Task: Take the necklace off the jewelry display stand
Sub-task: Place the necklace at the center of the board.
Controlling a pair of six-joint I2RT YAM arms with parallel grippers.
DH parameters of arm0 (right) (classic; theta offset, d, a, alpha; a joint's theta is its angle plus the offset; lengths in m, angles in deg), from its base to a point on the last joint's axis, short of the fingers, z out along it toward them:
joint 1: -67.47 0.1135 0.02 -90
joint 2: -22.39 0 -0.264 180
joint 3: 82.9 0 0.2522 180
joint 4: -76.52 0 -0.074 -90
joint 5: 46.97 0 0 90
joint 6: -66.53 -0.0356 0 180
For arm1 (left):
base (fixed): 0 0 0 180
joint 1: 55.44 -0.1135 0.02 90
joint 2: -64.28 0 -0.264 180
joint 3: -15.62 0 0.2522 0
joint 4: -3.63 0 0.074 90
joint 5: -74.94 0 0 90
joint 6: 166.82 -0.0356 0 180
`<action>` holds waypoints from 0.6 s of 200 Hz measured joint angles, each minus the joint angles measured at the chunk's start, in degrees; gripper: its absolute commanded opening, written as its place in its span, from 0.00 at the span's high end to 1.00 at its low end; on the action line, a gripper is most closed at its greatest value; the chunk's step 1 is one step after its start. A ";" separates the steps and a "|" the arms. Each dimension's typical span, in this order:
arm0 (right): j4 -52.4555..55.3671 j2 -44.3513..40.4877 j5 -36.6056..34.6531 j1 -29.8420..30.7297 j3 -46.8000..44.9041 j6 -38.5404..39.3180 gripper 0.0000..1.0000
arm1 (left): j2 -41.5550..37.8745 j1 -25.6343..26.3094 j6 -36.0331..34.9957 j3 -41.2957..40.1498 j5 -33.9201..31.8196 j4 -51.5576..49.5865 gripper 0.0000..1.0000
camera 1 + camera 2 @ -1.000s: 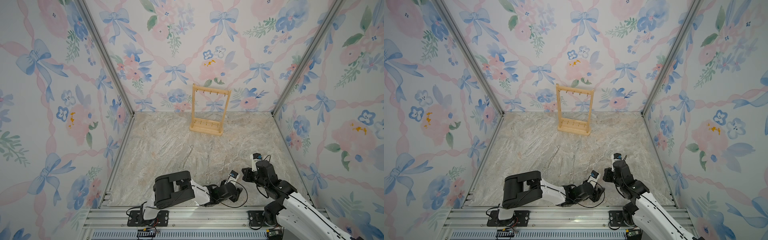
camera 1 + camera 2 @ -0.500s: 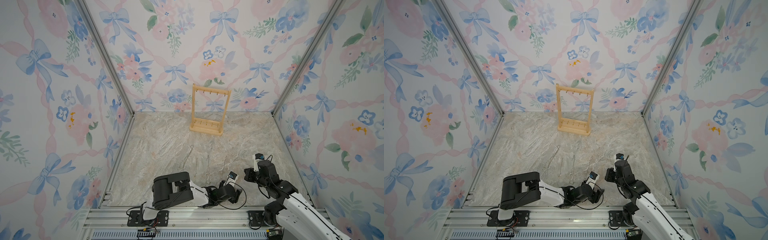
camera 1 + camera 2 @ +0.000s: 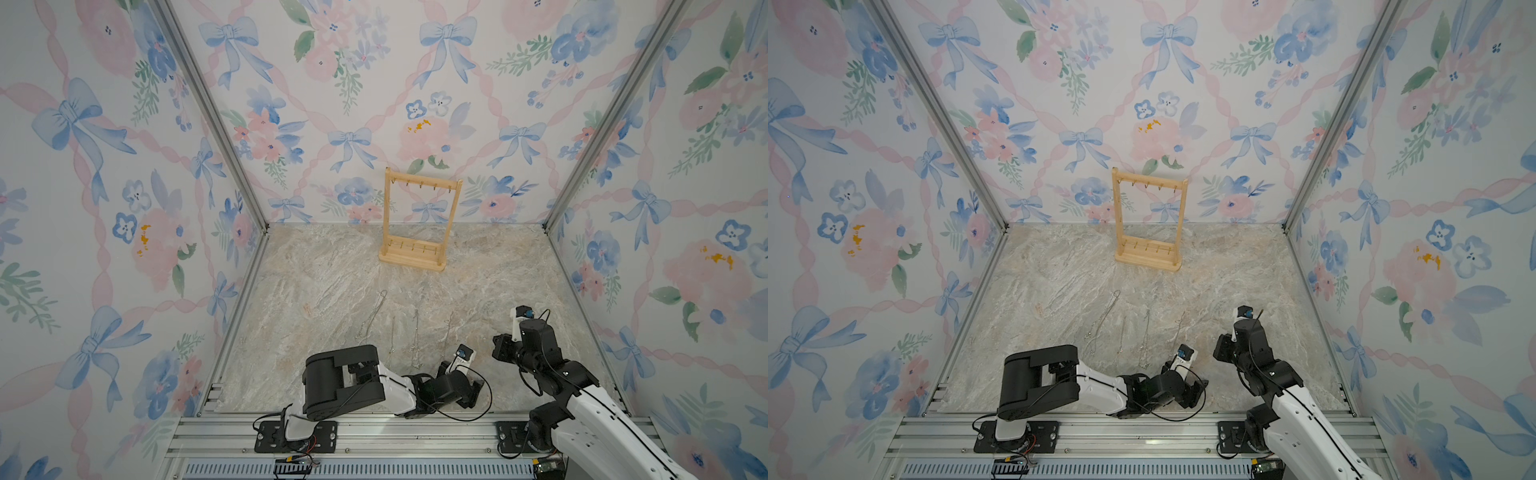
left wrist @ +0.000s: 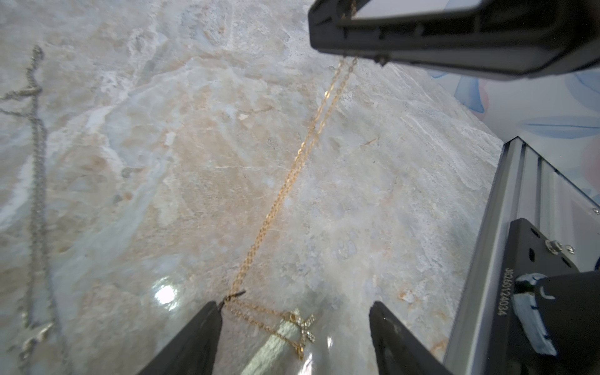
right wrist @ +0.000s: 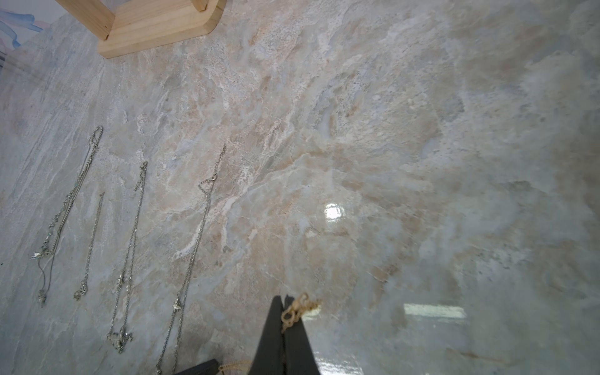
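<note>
The gold necklace point(image 4: 285, 191) is off the jewelry display stand point(image 3: 411, 261), low in both top views. Our right gripper point(image 5: 285, 324) pinches its clasp and our left gripper point(image 4: 294, 306) stands open. The chain is light and limp, so we judge the clasp end the best hold.

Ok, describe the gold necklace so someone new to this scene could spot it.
From the wooden jewelry display stand at the back of the marble table, come forward past the row of silver chains. Beside them, the gold necklace stretches from the shut right gripper to the open left gripper. It alone is gold, with a sparkly cross pendant.
</note>
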 measured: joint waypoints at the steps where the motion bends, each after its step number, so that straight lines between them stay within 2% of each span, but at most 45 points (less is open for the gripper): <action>1: 0.00 0.00 0.00 -0.02 0.02 0.00 1.00 | 0.00 0.00 0.00 0.00 0.00 0.00 0.24; 120: -0.72 -0.26 0.00 -2.08 0.37 -0.07 1.00 | 0.00 0.00 0.17 -0.04 -0.02 0.04 0.26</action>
